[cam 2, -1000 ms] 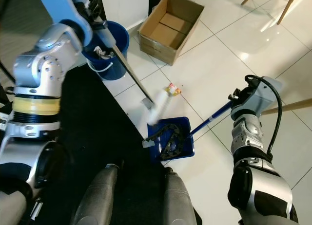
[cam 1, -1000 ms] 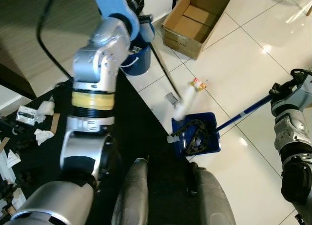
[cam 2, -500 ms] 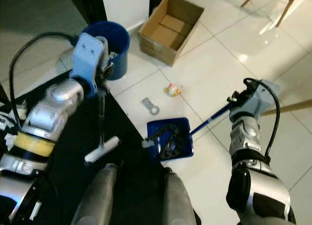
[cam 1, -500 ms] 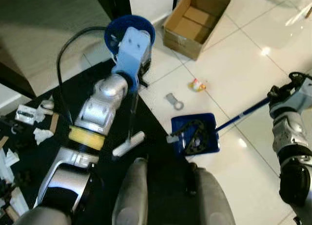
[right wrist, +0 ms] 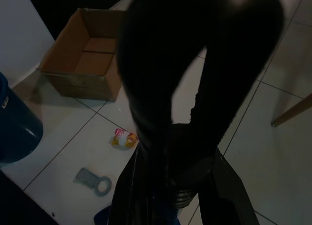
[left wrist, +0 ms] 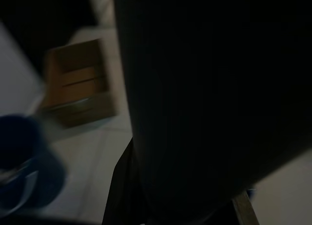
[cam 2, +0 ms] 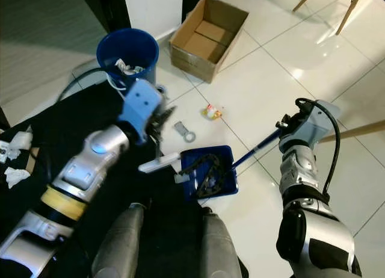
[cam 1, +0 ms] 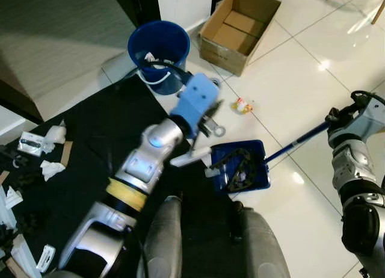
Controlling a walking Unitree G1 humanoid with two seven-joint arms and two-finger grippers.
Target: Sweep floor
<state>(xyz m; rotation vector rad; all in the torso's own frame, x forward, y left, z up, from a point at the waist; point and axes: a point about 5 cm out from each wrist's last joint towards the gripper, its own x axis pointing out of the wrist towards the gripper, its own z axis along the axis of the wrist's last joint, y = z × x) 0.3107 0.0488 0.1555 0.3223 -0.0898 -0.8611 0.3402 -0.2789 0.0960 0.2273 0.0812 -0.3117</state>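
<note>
My left gripper is shut on the dark handle of a brush, whose white head hangs over the edge of the black mat, just left of the blue dustpan. The dustpan lies on the white tiles with dark debris inside it. Its long blue handle runs up to the right, where my right gripper is shut on it. A yellow wrapper and a grey ring-shaped piece lie on the tiles beyond the dustpan.
A blue bucket with some rubbish stands at the far edge of the black mat. An open cardboard box sits behind it to the right. Paper scraps litter the mat's left side. Wooden chair legs stand at the right.
My left arm swung the brush away from the wrapper, back over the black mat, then forward again to the dustpan's left edge. The right arm and dustpan stayed nearly still.
</note>
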